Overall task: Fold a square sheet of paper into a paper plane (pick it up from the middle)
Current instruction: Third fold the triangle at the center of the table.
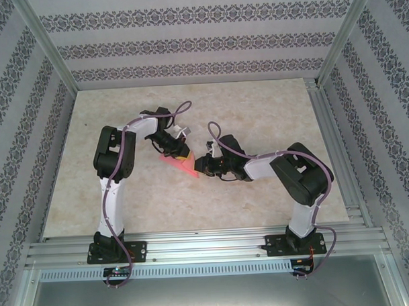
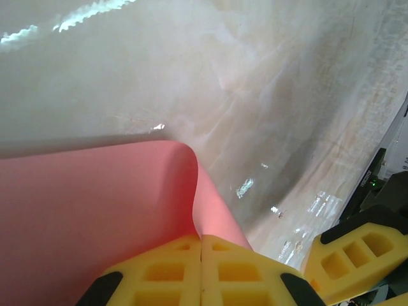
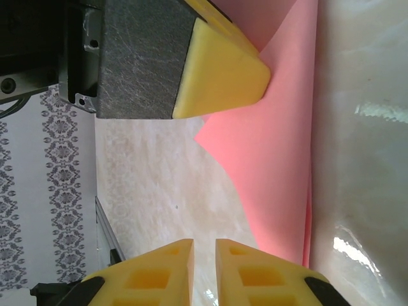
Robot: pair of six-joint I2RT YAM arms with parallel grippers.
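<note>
One fold at most appeared begun: the thin pink-red square sheet of paper (image 1: 185,165) curled up mid-way across the pale marble-patterned table (image 1: 270,110), the yellow-fingered left gripper (image 2: 201,255) pinched shut on its raised edge, the right gripper (image 3: 204,252) narrowly parted and empty beside it, no dart shape yet formed.

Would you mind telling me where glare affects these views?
Left wrist view: bright streaks and specks of glare on the glossy table. Right wrist view: glare patches on the table right of the pink paper. Top view: even light, soft shadows.
</note>
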